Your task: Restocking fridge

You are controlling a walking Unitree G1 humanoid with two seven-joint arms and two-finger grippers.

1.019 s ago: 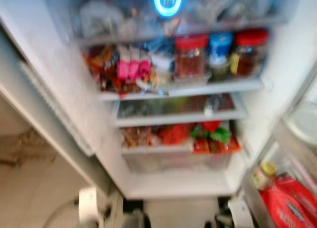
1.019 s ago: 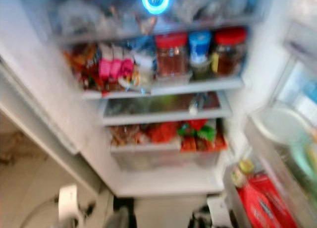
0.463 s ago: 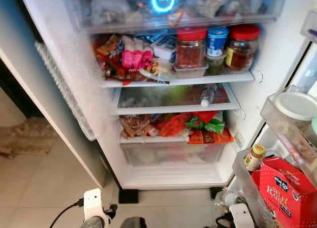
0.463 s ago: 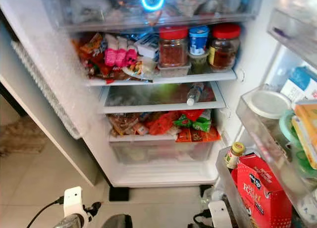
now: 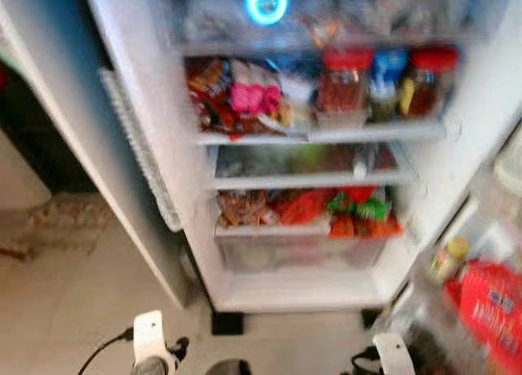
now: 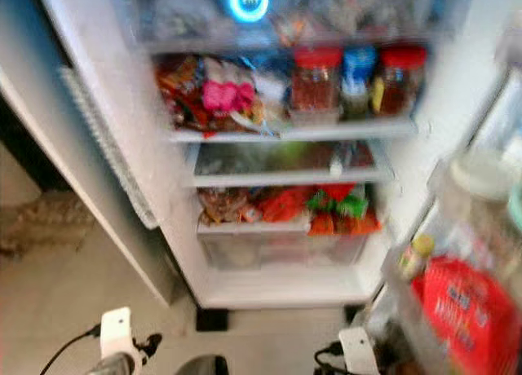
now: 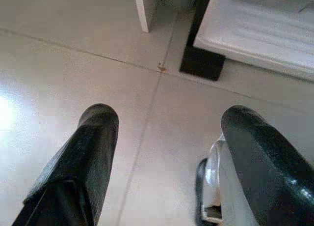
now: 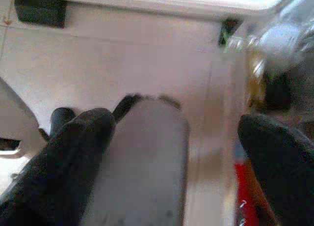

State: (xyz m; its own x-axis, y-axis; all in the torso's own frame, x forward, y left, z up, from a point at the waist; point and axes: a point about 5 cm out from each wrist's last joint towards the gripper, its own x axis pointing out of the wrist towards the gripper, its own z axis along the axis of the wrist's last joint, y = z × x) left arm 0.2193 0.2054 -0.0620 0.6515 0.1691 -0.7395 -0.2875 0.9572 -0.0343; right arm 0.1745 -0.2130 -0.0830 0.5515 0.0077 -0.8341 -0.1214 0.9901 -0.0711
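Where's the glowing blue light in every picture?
Left eye view: blue light at top middle, inside the fridge.
Right eye view: top, a bit left of middle.
Left wrist view: aimed down at the floor.
Right wrist view: floor too.
Shared landmark: pink packets just below the light.

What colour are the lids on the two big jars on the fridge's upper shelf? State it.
Red, on both jars; the right eye view shows them best, though blurred.
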